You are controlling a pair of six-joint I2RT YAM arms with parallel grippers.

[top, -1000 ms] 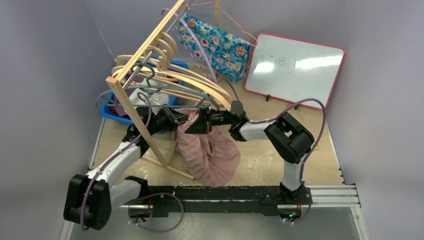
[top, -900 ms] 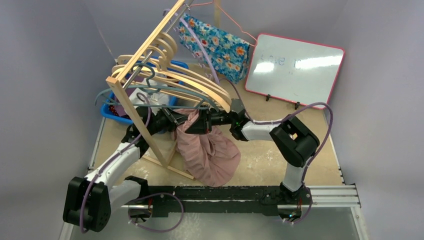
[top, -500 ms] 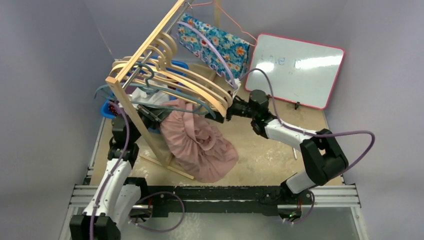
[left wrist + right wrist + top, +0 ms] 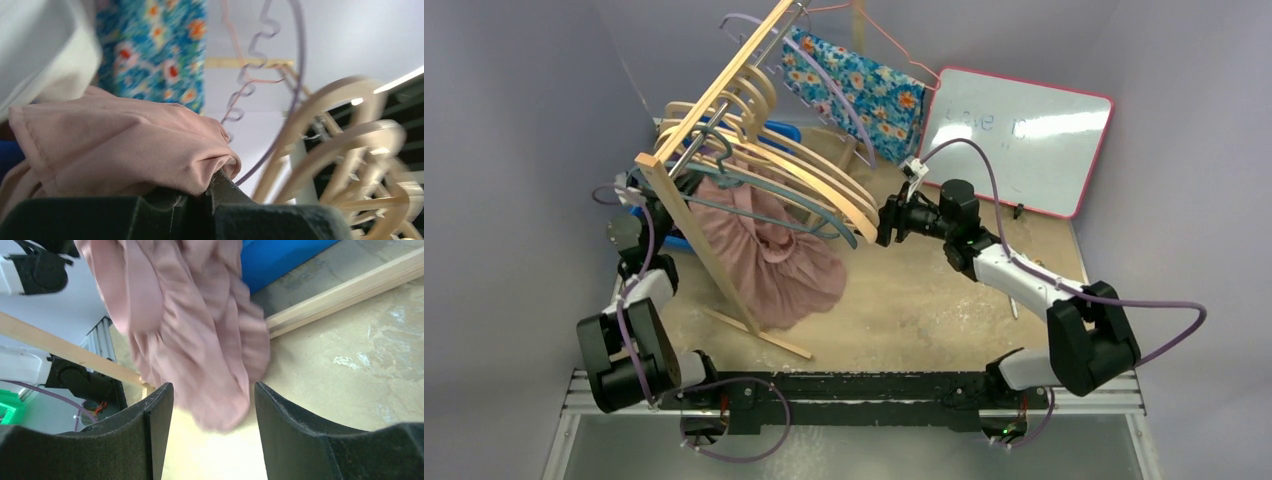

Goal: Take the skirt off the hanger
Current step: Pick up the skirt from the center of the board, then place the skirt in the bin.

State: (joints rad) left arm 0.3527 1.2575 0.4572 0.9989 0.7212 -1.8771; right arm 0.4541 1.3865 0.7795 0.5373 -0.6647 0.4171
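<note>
left hand [image 4: 210,186] pinches the pink skirt [image 4: 769,250] tight, out left of the wooden rack [image 4: 706,258]. the cloth sags under the hangers [image 4: 816,186] onto the desk [image 4: 944,300]. right hand [image 4: 886,222] is spread and empty by the hanger tips. skirt's off the hanger, i'd say: next, lower it into the blue basket.
</note>
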